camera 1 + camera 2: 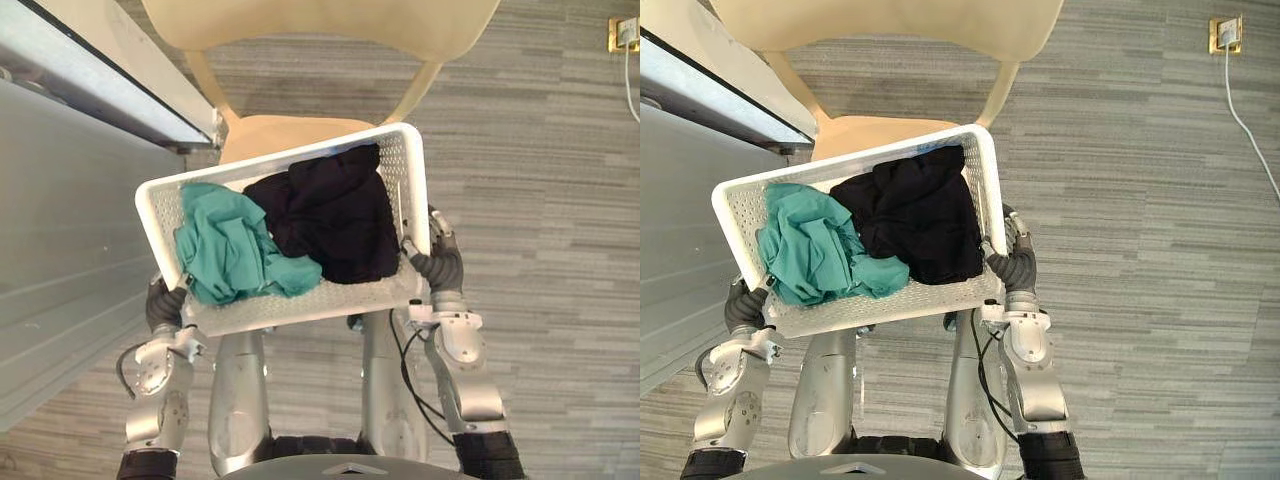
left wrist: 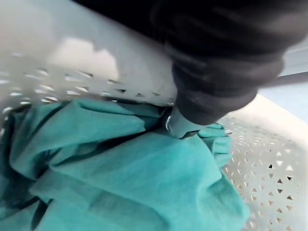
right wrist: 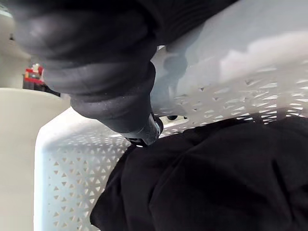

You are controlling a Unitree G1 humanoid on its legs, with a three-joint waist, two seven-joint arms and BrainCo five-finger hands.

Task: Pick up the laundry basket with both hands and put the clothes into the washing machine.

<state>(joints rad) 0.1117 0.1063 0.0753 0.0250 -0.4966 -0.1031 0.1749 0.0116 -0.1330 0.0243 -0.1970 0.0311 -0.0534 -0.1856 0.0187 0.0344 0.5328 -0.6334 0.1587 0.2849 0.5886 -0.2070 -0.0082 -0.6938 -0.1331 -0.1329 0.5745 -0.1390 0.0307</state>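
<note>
I hold a white perforated laundry basket (image 1: 320, 300) in the air, tilted, in front of my chest. Inside lie a crumpled teal garment (image 1: 225, 250) on the left and a black garment (image 1: 330, 215) on the right. My left hand (image 1: 162, 305) grips the basket's left end, and my right hand (image 1: 440, 268) grips its right end. In the left wrist view the left hand (image 2: 221, 82) hooks over the rim (image 2: 72, 62), touching the teal garment (image 2: 120, 178). In the right wrist view the right hand (image 3: 106, 72) curls over the rim (image 3: 240, 72) above the black garment (image 3: 216, 183).
A beige chair (image 1: 290, 135) stands just behind the basket, its backrest (image 1: 320, 25) farther off. A large grey unit (image 1: 60, 250) runs along the left side. On the grey plank floor at the far right is a brass socket (image 1: 622, 35) with a white cable.
</note>
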